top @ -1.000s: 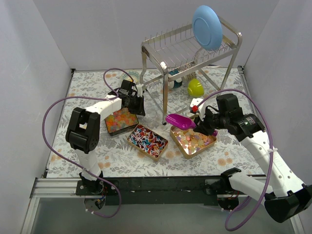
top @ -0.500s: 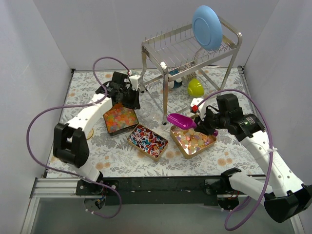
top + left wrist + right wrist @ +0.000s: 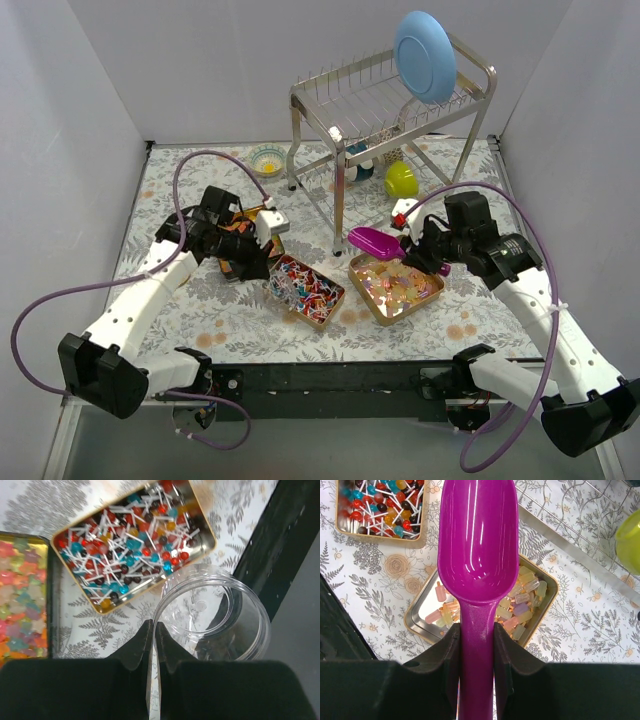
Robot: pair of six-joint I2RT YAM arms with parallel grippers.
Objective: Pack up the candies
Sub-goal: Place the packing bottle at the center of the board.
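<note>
Down below the right tool (image 3: 476,640) — candies (image 3: 525,592).

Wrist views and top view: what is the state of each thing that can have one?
Clear jar: empty, rim pinched by left gripper.
Purple scoop: empty, handle held by right gripper.
Candies: in open trays, none in the jar.
Blue plate: upright on the rack.

A table (image 3: 470,322) under a grey fern-and-flower cloth fills the middle of the top view. Three gold tin trays of candies (image 3: 130,545) lie across its centre. The left tray (image 3: 47,570) and the middle tray (image 3: 380,544) sit just beside each other, the right tray (image 3: 422,611) a little apart. At the upper right stands a wire dish rack (image 3: 338,200), with a lime-green rounded object (image 3: 401,180) beneath it. A small bowl (image 3: 266,149) sits at the upper left.
</note>
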